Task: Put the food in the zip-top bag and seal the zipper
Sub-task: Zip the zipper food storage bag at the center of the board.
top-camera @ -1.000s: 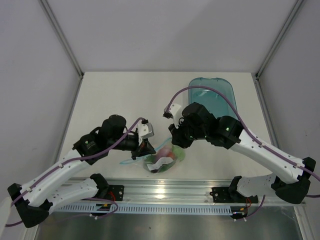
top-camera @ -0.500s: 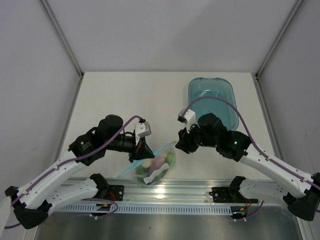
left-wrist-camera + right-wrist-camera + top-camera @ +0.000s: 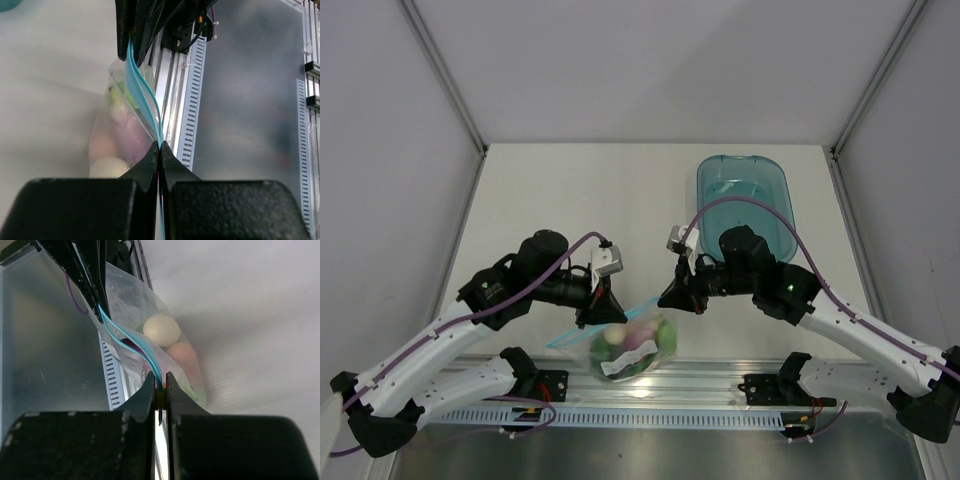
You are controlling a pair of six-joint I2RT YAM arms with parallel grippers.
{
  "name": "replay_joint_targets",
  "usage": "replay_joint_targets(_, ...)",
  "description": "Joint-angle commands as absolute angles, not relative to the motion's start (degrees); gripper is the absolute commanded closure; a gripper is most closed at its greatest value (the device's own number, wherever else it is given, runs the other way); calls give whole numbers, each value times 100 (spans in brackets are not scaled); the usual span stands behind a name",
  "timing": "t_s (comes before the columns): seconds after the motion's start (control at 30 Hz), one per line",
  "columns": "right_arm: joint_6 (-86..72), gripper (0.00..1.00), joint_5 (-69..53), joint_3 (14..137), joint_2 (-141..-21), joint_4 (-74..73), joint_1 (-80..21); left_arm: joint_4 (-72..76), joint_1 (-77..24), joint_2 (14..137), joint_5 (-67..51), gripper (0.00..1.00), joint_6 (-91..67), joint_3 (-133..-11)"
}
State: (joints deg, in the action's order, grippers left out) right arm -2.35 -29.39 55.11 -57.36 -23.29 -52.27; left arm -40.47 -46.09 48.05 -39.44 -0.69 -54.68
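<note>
The zip-top bag hangs between the two arms at the near edge of the tabletop, its lower part over the aluminium rail, with the white label patch towards the near side. The left fingers are pressed fully together partway along the zipper, and the right fingers are pressed fully together on one end, so the light blue strip runs taut from one pair to the other. In the left wrist view the left fingers meet with no gap, and the zipper comes out from between them and runs up to the right fingers at the top of the picture. In the right wrist view the right fingers are likewise closed on the zipper, which leads up to the left fingers. There its two blue tracks bow apart a little in the middle and meet only at the pinched points. The toy vegetables lie inside the bag, below the strip: a cream-white round piece, a pinkish-orange piece touching it, a dark purple piece close under the zipper, and a green piece seen through the crinkled plastic. The translucent blue tray sits well apart, at the far right of the tabletop.
</note>
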Motion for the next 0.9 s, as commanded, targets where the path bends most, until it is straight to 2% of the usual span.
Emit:
replay_joint_targets(0.0,-141,100,-3278,5511,-5757,-2048,-5194,-3911,-4570,4772,-4210,99,-176,-5520)
replay_joint_targets(0.17,-35,100,-3603,5905,-5959,-2442,-5194,-4034,-4570,4764,-4149,99,-53,-5563)
replay_joint_targets(0.2,-9,100,-3673,6037,-6029,-2757,-5186,-4078,-4570,4755,-4079,81,-44,-5581)
replay_joint_targets(0.27,158,100,-3726,6494,-6117,-3092,-5186,-4061,-4579,4702,-3877,60,-53,-5572)
replay_joint_targets(0.3,202,100,-3848,6643,-6178,-3468,-5186,-3974,-4570,4685,-3772,39,-44,-5564)
replay_joint_targets(0.4,237,100,-4094,6978,-6407,-3787,-5186,-3701,-4579,4588,-3831,27,-105,-5537)
replay_joint_targets(0.47,124,100,-4227,7005,-6512,-3832,-5186,-3350,-4605,4536,-3832,13,-175,-5485)
replay_joint_targets(0.63,-113,100,-4553,7180,-6915,-4112,-5177,-2744,-4903,4597,-3359,4,-158,-5397)
replay_joint_targets(0.87,-246,100,-4447,7286,-7163,-4245,-5177,-2102,-5466,4816,-2866,3,-17,-5160)
